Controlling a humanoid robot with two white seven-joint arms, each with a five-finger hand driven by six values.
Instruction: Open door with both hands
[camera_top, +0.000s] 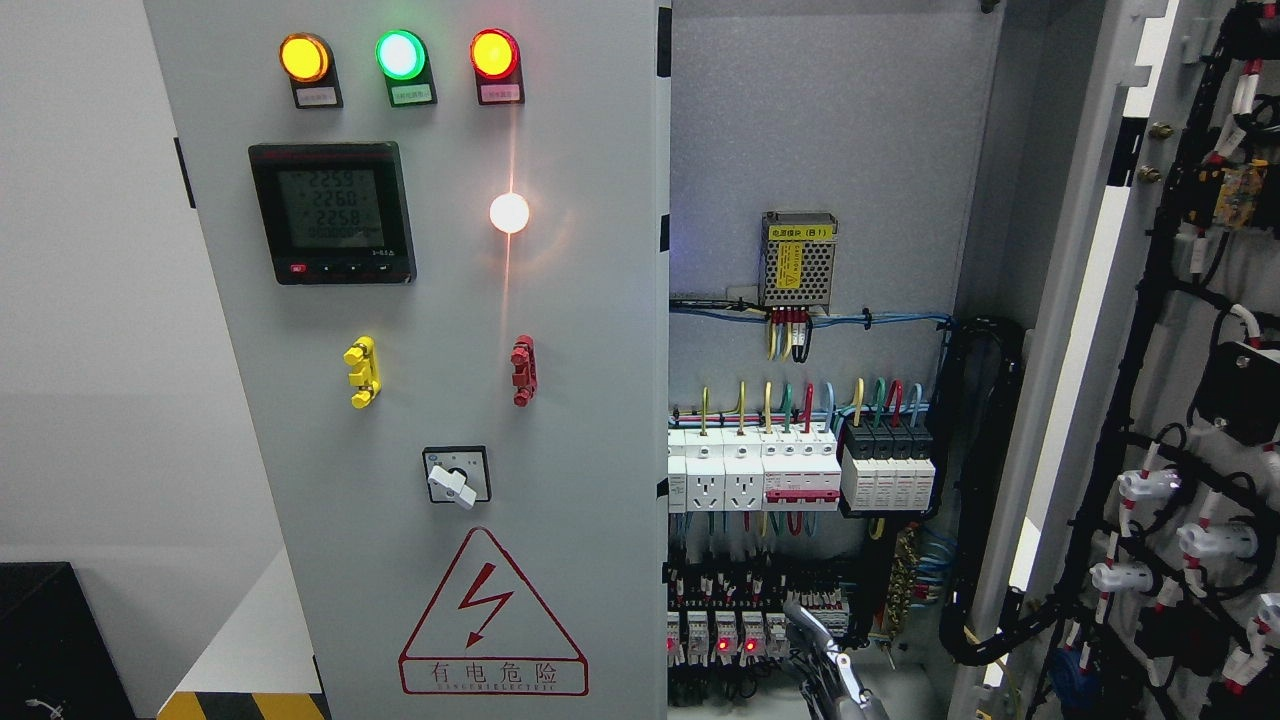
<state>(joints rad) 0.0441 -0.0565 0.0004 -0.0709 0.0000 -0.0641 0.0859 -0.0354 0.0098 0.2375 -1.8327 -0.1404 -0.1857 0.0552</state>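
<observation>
The grey cabinet's left door (440, 330) is closed and faces me, its free edge running down near the picture's middle. The right door (1090, 330) stands swung wide open to the right, showing its inner side with black cable bundles and white connectors (1150, 490). Between them the cabinet interior (820, 120) is exposed. My right hand (826, 655) rises from the bottom edge in front of the lowest rows of breakers, its metal fingers (812, 628) stretched up and to the left, holding nothing and touching neither door. The left hand is out of view.
The left door carries four lit lamps (400, 55), a digital meter (332, 212), a rotary switch (456, 478) and a red warning triangle (492, 620). Inside sit a power supply (798, 258), white breakers (760, 475) and wiring. A black box (50, 640) stands at lower left.
</observation>
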